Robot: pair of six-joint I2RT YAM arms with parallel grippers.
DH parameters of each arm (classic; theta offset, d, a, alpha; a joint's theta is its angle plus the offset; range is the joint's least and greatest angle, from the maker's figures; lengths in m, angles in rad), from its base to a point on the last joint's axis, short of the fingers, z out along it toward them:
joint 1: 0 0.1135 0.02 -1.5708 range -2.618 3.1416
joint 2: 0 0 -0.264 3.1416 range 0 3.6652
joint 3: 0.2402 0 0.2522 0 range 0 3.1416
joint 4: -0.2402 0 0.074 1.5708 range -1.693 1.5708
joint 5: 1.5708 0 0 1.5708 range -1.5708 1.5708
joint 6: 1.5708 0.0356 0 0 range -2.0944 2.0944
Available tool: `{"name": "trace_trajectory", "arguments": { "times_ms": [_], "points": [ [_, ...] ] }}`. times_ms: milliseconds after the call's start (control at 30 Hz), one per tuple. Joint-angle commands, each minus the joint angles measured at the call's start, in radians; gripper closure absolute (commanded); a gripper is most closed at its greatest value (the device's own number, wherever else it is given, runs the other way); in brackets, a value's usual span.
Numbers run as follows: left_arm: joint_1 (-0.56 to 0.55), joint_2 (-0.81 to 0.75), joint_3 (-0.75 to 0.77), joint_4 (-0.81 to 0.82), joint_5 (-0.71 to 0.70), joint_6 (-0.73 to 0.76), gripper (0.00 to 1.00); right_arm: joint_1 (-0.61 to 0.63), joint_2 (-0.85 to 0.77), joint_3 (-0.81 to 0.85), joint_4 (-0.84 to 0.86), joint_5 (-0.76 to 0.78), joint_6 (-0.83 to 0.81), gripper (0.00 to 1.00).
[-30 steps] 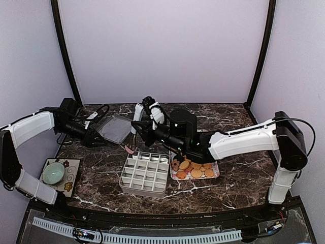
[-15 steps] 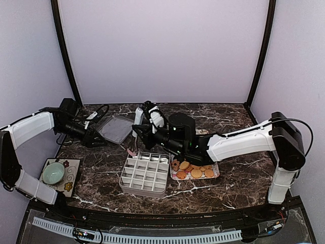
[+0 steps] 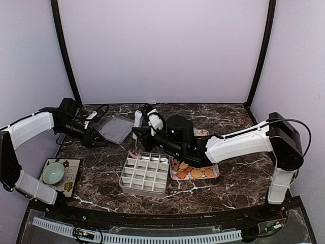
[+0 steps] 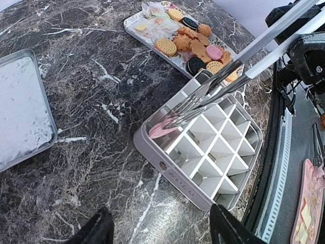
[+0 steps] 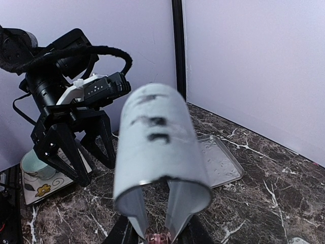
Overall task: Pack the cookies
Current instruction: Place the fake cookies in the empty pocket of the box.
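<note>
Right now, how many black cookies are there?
2, on the patterned tray: one black cookie at its edge far from the divided box, the other at the box-side edge by the pink cookie. Tongs may hide more.

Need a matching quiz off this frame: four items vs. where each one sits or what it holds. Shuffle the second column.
1 pink cookie
2 green bowl
3 metal lid
4 flowered tray

a on a mat, near left
b in the tongs' tips, over the grid box's corner cell
c flat on the table, empty
d holds the loose cookies

Pairs: 1-b, 2-a, 3-c, 4-d
</note>
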Motion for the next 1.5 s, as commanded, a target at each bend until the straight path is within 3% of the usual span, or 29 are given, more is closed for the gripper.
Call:
{"name": "trace_trajectory", "arguments": {
  "times_ms": [0,300,767,933,1333,1467],
  "points": [
    [0.004,-0.033,0.003,-0.022,0.035,0.011,0.34,0.012,-0.016,0.003,0.057,0.010,0.007,0.74],
    [0.006,-0.032,0.013,-0.026,0.047,0.016,0.35,0.012,-0.045,0.007,0.062,-0.005,0.012,0.66],
    [0.005,-0.025,0.008,-0.022,0.054,0.020,0.38,0.015,-0.031,0.022,0.068,-0.001,0.038,0.90],
    [0.005,-0.024,0.012,-0.024,0.047,0.031,0.38,0.060,-0.015,0.060,0.009,0.121,-0.042,0.97],
    [0.005,-0.019,0.017,-0.025,0.056,0.023,0.39,0.128,0.020,0.119,-0.094,0.354,-0.050,1.00],
    [0.004,-0.022,0.015,-0.025,0.059,0.021,0.40,0.133,0.036,0.135,-0.120,0.359,-0.014,1.00]
  ]
}}
